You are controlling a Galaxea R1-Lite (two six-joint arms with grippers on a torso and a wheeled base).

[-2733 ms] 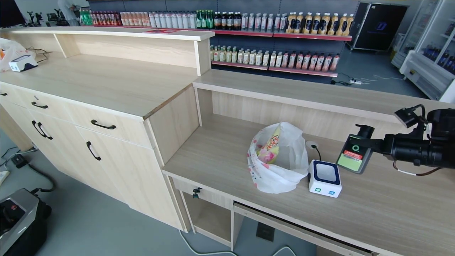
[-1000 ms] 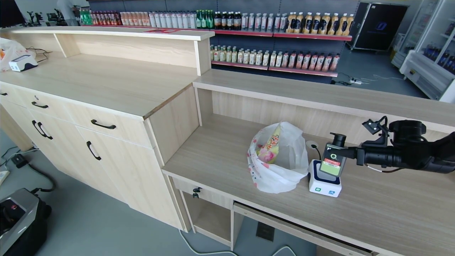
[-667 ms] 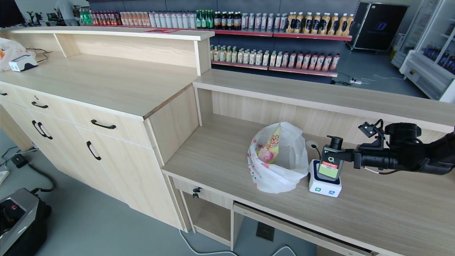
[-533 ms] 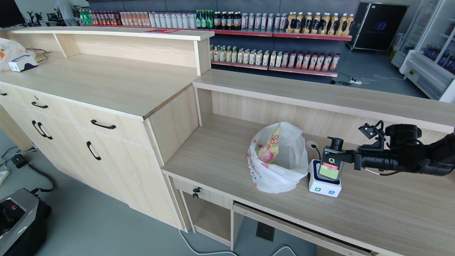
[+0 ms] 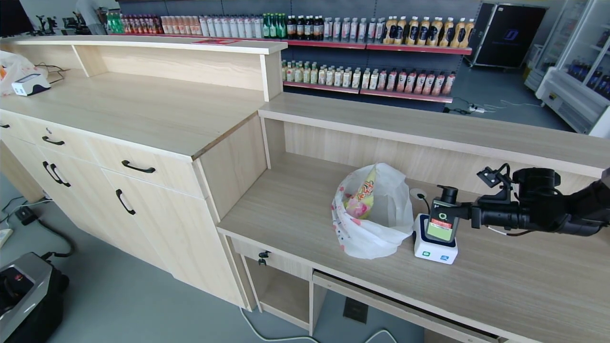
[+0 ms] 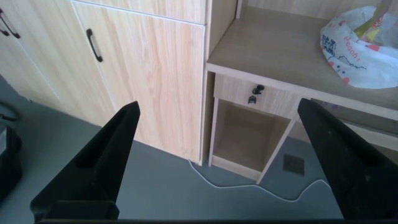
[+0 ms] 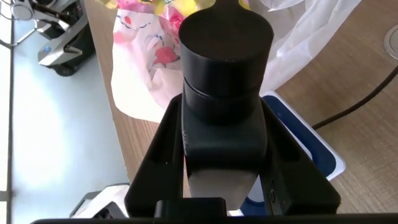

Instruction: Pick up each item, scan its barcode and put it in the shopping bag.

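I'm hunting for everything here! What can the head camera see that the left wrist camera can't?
Head view adds: the right gripper holding a bottle over the scanner, plus drink shelves. Left wrist view adds: the left gripper, open above the floor. Both: the shopping bag and the counter.

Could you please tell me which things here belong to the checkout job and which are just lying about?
Job: bottle held by right tool; scanner beneath it; shopping bag; snack packet inside.
Lying about: shelved drinks; second scanner; spare bag; fridge.
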